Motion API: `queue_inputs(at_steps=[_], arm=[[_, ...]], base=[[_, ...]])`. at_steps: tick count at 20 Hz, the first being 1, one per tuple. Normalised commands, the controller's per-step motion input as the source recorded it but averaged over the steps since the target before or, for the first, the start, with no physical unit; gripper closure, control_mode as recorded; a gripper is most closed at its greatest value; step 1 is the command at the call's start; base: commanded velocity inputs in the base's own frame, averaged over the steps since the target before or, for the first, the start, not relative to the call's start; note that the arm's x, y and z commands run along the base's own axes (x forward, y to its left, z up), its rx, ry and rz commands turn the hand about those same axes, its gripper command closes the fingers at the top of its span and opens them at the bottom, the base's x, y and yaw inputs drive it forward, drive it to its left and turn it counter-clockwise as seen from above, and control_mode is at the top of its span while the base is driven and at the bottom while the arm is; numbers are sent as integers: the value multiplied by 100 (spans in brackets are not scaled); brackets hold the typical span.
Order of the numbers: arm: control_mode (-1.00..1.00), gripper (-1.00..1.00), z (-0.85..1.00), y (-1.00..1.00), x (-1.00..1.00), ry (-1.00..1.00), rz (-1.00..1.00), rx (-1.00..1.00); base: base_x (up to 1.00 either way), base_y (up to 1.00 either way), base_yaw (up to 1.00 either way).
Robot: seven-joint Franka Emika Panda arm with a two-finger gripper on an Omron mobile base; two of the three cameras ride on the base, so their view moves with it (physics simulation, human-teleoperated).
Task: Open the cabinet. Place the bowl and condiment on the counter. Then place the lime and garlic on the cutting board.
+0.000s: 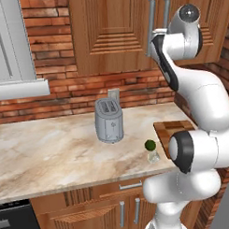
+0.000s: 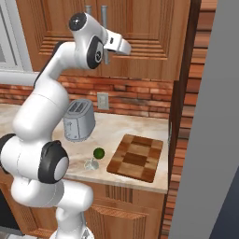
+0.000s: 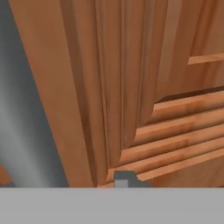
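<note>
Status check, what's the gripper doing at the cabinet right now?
Gripper up at the cabinet handles, grip unclear. Doors shut. Lime and garlic on the counter beside the board.

Red brick wall with a pale outlet plate, warm-brown lower cabinets, grey-white unit.

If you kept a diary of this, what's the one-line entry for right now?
phase: reaching cabinet handle | doors: shut | gripper: at handle, grip unclear | lime, garlic: on counter

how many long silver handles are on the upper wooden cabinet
2. Both run vertically side by side where the doors of the cabinet meet: left handle and right handle, the latter partly hidden behind the arm.
</note>
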Motion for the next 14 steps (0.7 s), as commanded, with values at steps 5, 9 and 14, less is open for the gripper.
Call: queue_inputs(at_steps=[5,9,14], arm=[[-100,100,-58,-100,34,0,5,0],[-100,100,-33,-100,2,0,2,3],[-100,100,-40,-100,-13,0,-13,2]], base=[[0,0,0],[0,0,0],[0,0,0]])
